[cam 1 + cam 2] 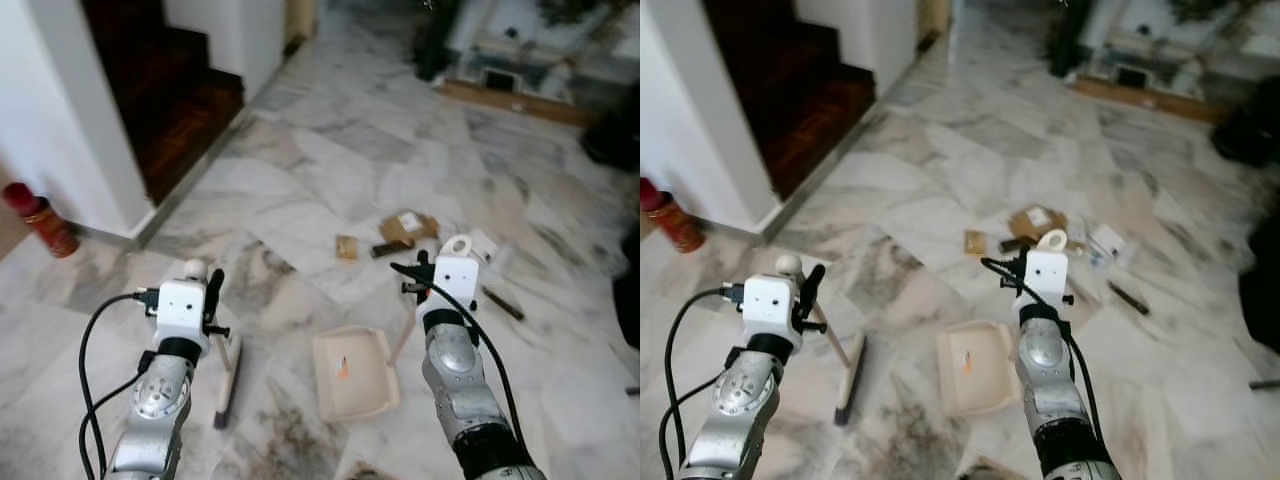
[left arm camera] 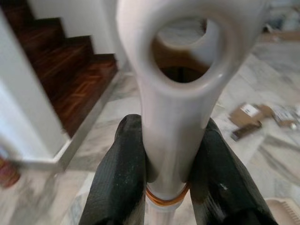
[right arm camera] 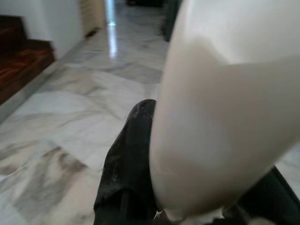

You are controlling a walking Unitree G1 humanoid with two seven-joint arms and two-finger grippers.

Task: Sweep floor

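You have open marble floor [image 1: 330,170] far ahead; the dustpan [image 1: 352,372] lies near, scattered litter [image 1: 408,232] beyond, stairs [image 1: 170,95] far left.

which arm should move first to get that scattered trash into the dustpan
Left. The left gripper holds the broom, whose head rests on the floor left of the dustpan. The right gripper just steadies the dustpan; the trash lies beyond it.

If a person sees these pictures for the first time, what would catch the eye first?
Probably the two silver arms in front: the left gripper is shut on a broom handle, the right gripper on a cream dustpan handle. Next, the scattered litter on the marble floor beyond the dustpan.
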